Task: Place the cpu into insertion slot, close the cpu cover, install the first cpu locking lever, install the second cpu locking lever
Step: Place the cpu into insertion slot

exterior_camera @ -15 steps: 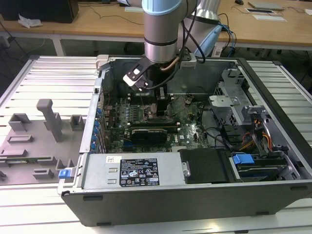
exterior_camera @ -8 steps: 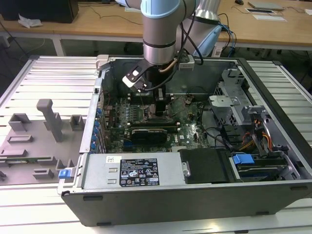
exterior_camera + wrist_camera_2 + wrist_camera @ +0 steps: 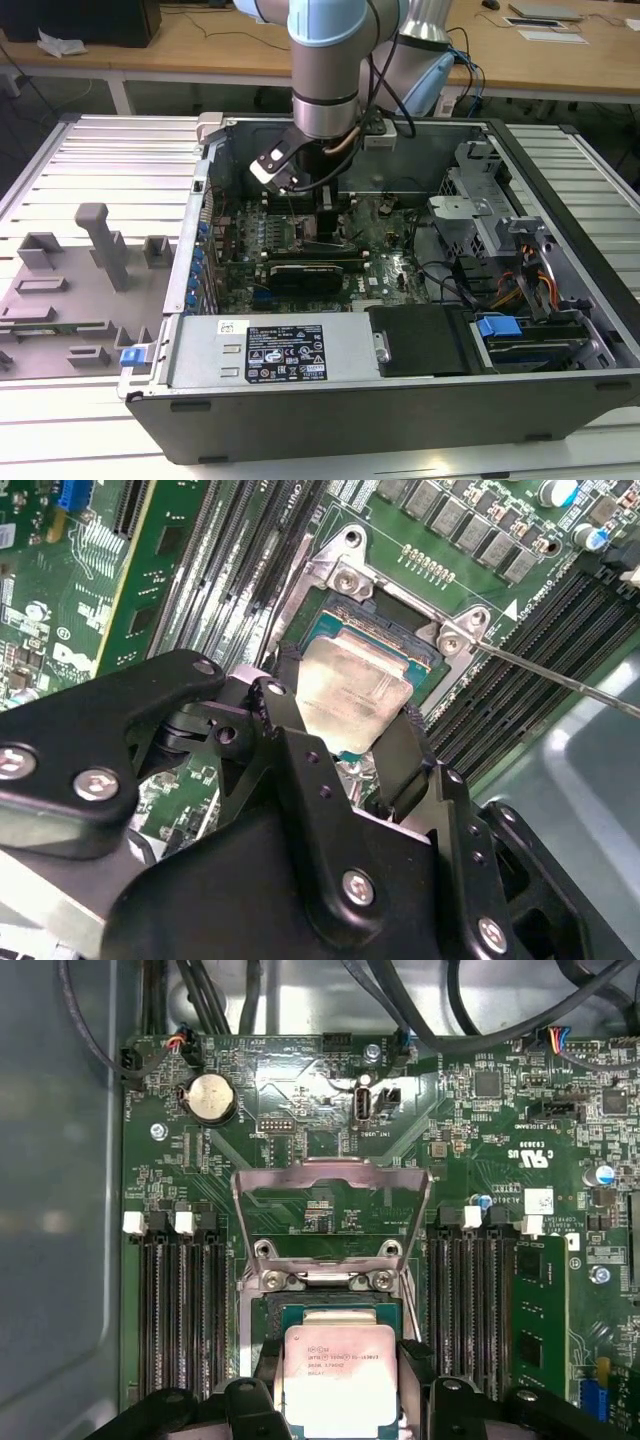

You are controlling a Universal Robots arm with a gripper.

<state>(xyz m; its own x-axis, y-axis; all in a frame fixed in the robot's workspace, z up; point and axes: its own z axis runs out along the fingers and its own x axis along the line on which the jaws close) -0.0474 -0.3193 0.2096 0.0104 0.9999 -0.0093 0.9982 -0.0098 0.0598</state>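
Reaching down from above with the grey and pale blue arm (image 3: 325, 60), its last wrist joint standing nearly upright directly above the gripper (image 3: 345, 715). Pointing the black gripper downward. Pinching the cpu (image 3: 352, 680) between two black fingers (image 3: 283, 725), one pressing on each opposite edge, holding the chip slightly tilted between the fingertips.
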